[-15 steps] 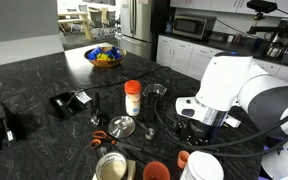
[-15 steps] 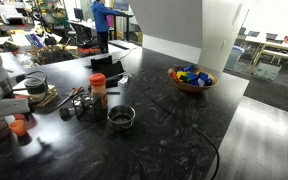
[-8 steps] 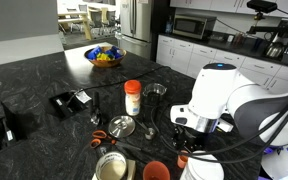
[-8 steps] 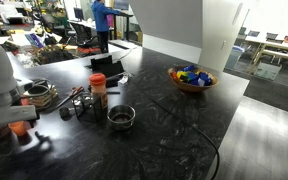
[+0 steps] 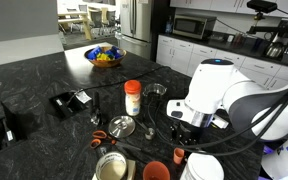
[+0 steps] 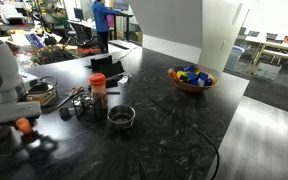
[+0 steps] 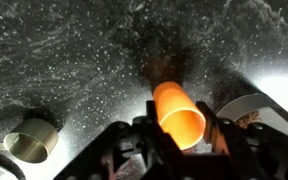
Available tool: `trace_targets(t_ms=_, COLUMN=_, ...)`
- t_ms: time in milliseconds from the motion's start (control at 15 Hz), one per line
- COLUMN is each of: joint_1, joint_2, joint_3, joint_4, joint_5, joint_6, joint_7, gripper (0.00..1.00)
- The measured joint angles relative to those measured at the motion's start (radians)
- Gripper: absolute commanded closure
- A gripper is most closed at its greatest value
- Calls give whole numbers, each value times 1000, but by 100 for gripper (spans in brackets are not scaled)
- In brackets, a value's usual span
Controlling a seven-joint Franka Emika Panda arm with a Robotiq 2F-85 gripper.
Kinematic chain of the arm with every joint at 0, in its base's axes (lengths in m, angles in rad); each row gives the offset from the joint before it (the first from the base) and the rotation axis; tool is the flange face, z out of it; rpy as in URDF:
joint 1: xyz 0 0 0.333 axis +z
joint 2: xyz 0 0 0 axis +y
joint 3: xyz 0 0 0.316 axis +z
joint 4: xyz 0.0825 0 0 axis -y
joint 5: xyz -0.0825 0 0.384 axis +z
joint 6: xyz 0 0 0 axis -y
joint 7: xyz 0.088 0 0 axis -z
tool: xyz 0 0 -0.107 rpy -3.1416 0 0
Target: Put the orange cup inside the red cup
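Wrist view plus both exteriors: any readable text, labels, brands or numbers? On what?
No text can be read in any view.
Any label on the white bottle with the orange cap is too small and blurred to read in both exterior views.
There is no print on the orange cup; it is plain.
The microwave has no legible markings.

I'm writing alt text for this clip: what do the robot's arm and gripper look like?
The arm is glossy white, bulky rounded shells with grey sections at the joints. The gripper is black with blocky fingers. A thin black cable loops beside the arm. No markings legible.
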Motion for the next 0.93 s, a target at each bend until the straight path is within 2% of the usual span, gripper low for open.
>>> trace_targets(t_ms=200, joint_1=-8, joint_2=-6, joint_3=1, joint_4=3, joint_5=-4, joint_6=-1, joint_7=3, gripper=84)
trace_targets(t_ms=467, joint_1=-26, joint_2=-69, joint_3=1, joint_4=16, joint_5=-87, joint_6=-18, joint_7=66, gripper=84)
trace_targets(t_ms=733, joint_1=-47, joint_2=-153, joint_3=1, joint_4=57, joint_5=-263, joint_6=-78, joint_7=203, gripper=84)
trace_targets(t_ms=933, joint_1=-50, joint_2=-170, joint_3=4, joint_4=118, joint_5=-362, joint_6=-79, joint_7=296, gripper=84)
